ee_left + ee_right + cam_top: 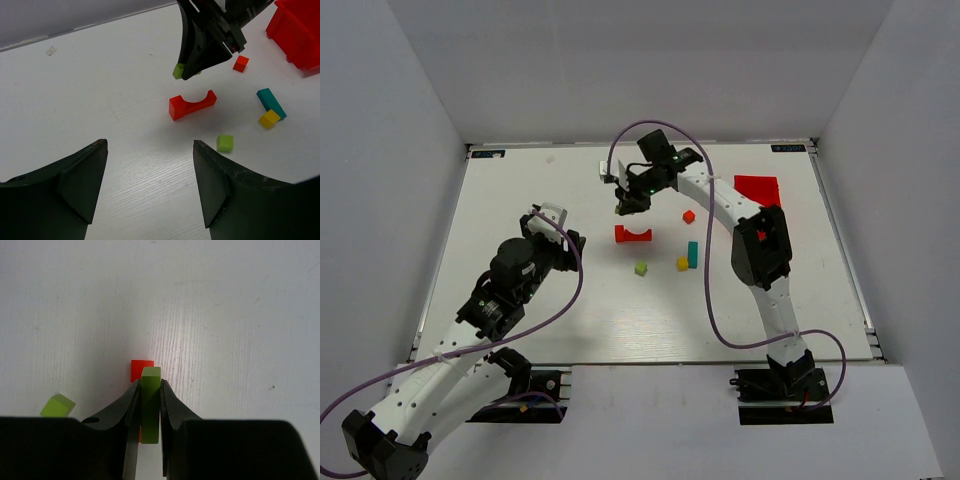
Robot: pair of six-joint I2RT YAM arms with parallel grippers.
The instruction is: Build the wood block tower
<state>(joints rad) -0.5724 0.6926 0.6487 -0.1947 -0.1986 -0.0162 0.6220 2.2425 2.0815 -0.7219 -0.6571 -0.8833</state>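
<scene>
My right gripper (pixel 150 383) is shut on a lime-green block (pixel 150 395) and holds it in the air above the left end of the red arch (pixel 632 234). In the right wrist view one red end of the arch (pixel 142 368) shows just past the block. A lime-green cube (pixel 641 268), a yellow cube (pixel 682 264), a teal bar (pixel 692 254) and a small orange cube (pixel 689 216) lie loose on the table near the arch. My left gripper (pixel 149 145) stands open over bare table, to the left of the blocks.
A red plastic bin (pixel 758 188) stands at the back right, behind the right arm. White walls close the table on three sides. A purple cable loops from each arm over the table.
</scene>
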